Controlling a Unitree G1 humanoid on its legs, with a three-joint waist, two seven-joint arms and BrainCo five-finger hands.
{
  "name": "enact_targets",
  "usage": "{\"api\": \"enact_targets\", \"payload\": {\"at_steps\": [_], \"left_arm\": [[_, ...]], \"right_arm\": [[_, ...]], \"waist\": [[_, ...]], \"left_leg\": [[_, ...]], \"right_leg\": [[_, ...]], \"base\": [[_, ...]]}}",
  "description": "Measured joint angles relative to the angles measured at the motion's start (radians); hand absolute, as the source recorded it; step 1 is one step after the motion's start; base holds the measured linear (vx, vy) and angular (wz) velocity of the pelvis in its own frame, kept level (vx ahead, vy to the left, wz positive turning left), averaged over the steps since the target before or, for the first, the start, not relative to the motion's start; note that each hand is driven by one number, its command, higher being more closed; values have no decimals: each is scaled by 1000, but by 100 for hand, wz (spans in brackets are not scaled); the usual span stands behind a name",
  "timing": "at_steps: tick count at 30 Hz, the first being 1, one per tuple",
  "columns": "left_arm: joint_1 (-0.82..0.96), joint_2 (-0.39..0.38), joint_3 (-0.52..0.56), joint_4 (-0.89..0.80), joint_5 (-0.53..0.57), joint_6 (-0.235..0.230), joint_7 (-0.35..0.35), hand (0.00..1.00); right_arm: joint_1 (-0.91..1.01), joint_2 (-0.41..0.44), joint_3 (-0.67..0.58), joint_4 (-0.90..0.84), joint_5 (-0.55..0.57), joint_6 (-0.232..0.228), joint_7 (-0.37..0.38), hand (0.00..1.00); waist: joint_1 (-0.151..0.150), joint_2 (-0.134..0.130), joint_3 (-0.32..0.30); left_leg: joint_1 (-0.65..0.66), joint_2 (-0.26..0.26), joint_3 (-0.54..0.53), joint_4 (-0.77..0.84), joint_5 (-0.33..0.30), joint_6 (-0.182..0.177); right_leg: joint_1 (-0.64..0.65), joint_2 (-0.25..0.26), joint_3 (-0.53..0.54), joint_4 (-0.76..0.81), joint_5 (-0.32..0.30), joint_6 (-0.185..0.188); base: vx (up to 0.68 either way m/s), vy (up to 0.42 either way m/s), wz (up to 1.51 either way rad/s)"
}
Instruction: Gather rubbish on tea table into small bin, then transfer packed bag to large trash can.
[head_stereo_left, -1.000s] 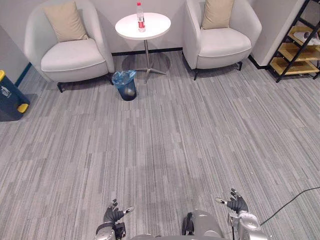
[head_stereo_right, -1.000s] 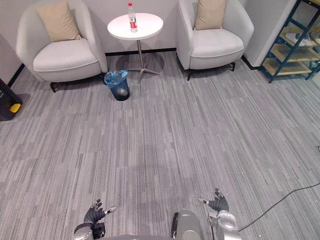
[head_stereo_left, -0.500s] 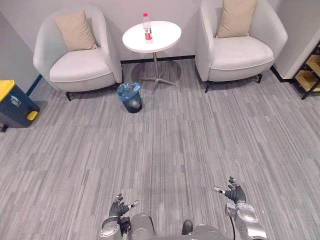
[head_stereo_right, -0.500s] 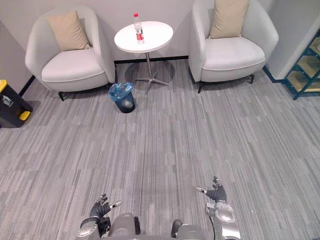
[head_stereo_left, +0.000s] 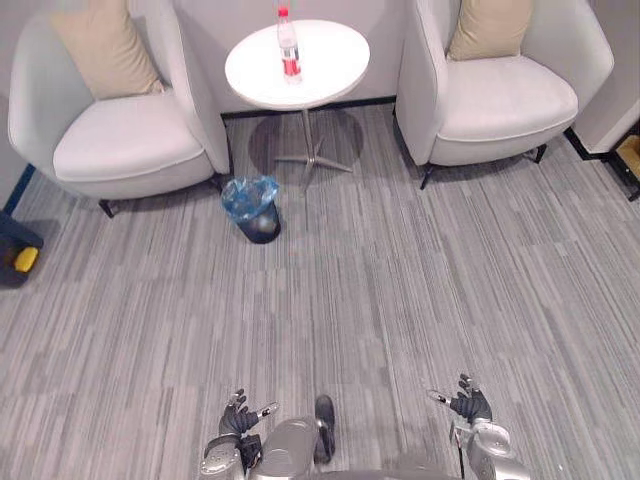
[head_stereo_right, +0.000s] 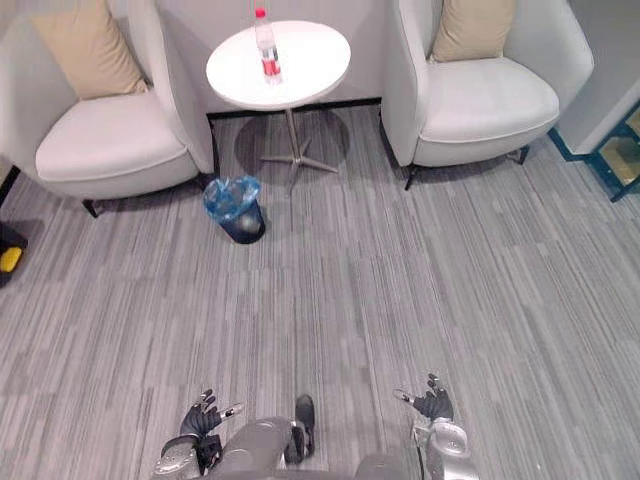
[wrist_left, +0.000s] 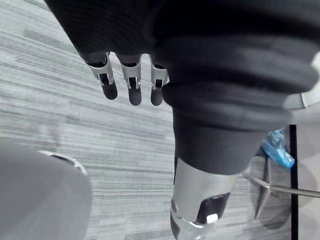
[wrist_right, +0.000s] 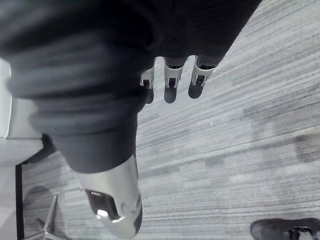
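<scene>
The bottle (head_stereo_left: 288, 45) stood upright on the round white table (head_stereo_left: 335, 78), at the top middle of the picture. It looked like the only rubbish there. The small bin (head_stereo_left: 252, 208) with its blue bag sat on the floor just below the table and a little to the left, near the left chair (head_stereo_left: 120, 150). The big dark trash can (head_stereo_left: 14, 255) peeked in at the left edge. Another chair (head_stereo_left: 500, 100) was at the upper right.

The left hand (head_stereo_left: 238, 418) and the right hand (head_stereo_left: 468, 404) were at the bottom of the picture, well apart from the table. Both had fingers spread wide and held nothing.

The bottle was tall and thin, so a clumsy reach might tip it and send it rolling off. The small bin looked light and stood close to the table, so a step too near might knock it over.
</scene>
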Motion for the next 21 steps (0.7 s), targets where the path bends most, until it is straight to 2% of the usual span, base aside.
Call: {"api": "enact_targets", "payload": {"at_steps": [1, 3, 5, 6, 7, 8, 9, 11, 12, 13, 14, 15, 16, 18, 19, 20, 21], "left_arm": [[-5, 8, -3, 2, 0, -1, -1, 0], [-17, 6, -4, 6, 0, 0, -1, 0], [-31, 5, -3, 7, 1, -1, -2, 0], [-35, 7, -2, 10, 1, -2, -2, 0], [-34, 12, 2, 13, 1, -2, -1, 0], [-33, 12, 4, 17, 2, -2, -1, 0], [-34, -4, 4, 36, 3, -1, -1, 0], [-29, -13, 10, 37, 3, -1, -1, 0], [-30, -32, 32, 32, 3, -1, -1, 0], [-28, -54, 46, 24, 3, 0, -2, 0], [-23, -62, 46, 16, 3, 0, -2, 0], [-8, -76, 44, -9, 3, 1, -6, 0], [5, -81, 42, -27, 3, 1, -7, 0], [13, -81, 40, -42, 3, 6, -8, 0], [15, -80, 34, -63, 3, 7, -8, 0], [10, -81, 34, -66, 3, 7, -8, 0], [11, -81, 33, -66, 3, 8, -8, 0]], "right_arm": [[-6, -1, 0, 0, 0, 0, 4, 0], [-14, -8, -2, 0, 0, 0, 4, 0], [-29, -13, -3, 7, 0, 0, 5, 0], [-25, -12, -4, 11, 0, 0, 5, 0], [-17, -10, -3, 13, 0, 0, 5, 0], [-13, -13, -4, 16, 0, 1, 5, 0], [-12, -28, -10, 20, 0, 11, 4, 0], [-19, -22, -10, 13, 0, 15, 4, 0], [-8, -10, -10, -10, 0, 18, 4, 0], [22, 1, -7, -56, 1, 18, 4, 0], [36, 6, -2, -76, 2, 17, 4, 0], [58, 17, 18, -108, 9, 16, 1, 0], [63, 29, 29, -118, 17, 15, -1, 0], [63, 34, 29, -134, 29, 15, -2, 0], [63, 35, 27, -136, 40, 15, -2, 0], [55, 38, 12, -131, 41, 17, -2, 0], [52, 38, 5, -130, 41, 17, -4, 0]], "waist": [[-21, 5, 1], [-41, 14, 7], [-58, 19, 10], [-69, 14, 13], [-75, -5, 10], [-73, -13, 12], [-75, 11, 13], [-70, 25, 5], [-70, 32, 8], [-80, 52, 19], [-79, 59, 22], [-60, 59, 26], [-50, 58, 27], [-39, 52, 28], [-23, 51, 28], [-9, 51, 28], [-6, 50, 28]], "left_leg": [[43, 9, -9, -14, -1, 1], [92, 27, -27, -43, -6, 1], [126, 50, -58, -63, -11, -5], [171, 66, -86, -81, -37, -34], [197, 61, -101, -85, -69, -55], [214, 60, -119, -83, -98, -65], [237, 91, -147, -52, -146, -86], [202, 124, -166, 47, -146, -91], [138, 149, -170, 210, -140, -100], [58, 186, -166, 445, -103, -142], [20, 212, -163, 558, -55, -150], [-57, 265, -142, 761, -1, -154], [-107, 297, -114, 862, -8, -143], [-204, 310, -68, 913, -19, -127], [-265, 304, -35, 859, -31, -118], [-298, 288, -4, 734, -48, -116], [-305, 275, 5, 650, -48, -117]], "right_leg": [[-54, 15, -41, -45, -32, -29], [-147, 52, -73, -180, -41, -43], [-208, 96, -62, -401, 12, -43], [-205, 124, -25, -617, 132, -40], [-198, 130, 8, -734, 214, -32], [-193, 129, 24, -743, 306, -26], [-198, 156, 22, -667, 344, -84], [-189, 169, -6, -650, 301, -110], [-154, 179, -38, -653, 276, -120], [-82, 197, -78, -672, 247, -137], [-43, 210, -86, -682, 235, -146], [30, 233, -94, -702, 205, -179], [79, 247, -94, -723, 192, -188], [157, 250, -93, -784, 175, -189], [199, 245, -90, -828, 175, -189], [238, 235, -88, -854, 172, -187], [252, 229, -89, -861, 172, -177]], "base": [[371, 10, 37], [448, -42, 35], [499, -119, 53], [480, -173, 72], [592, -247, 67], [514, -256, 49], [489, -252, 32], [451, -248, 30], [521, -319, 61], [427, -265, 65], [422, -232, 51], [405, -183, 12], [467, -195, 5], [345, -141, 3], [314, -88, -1], [340, -55, -1], [370, 0, 0]]}}
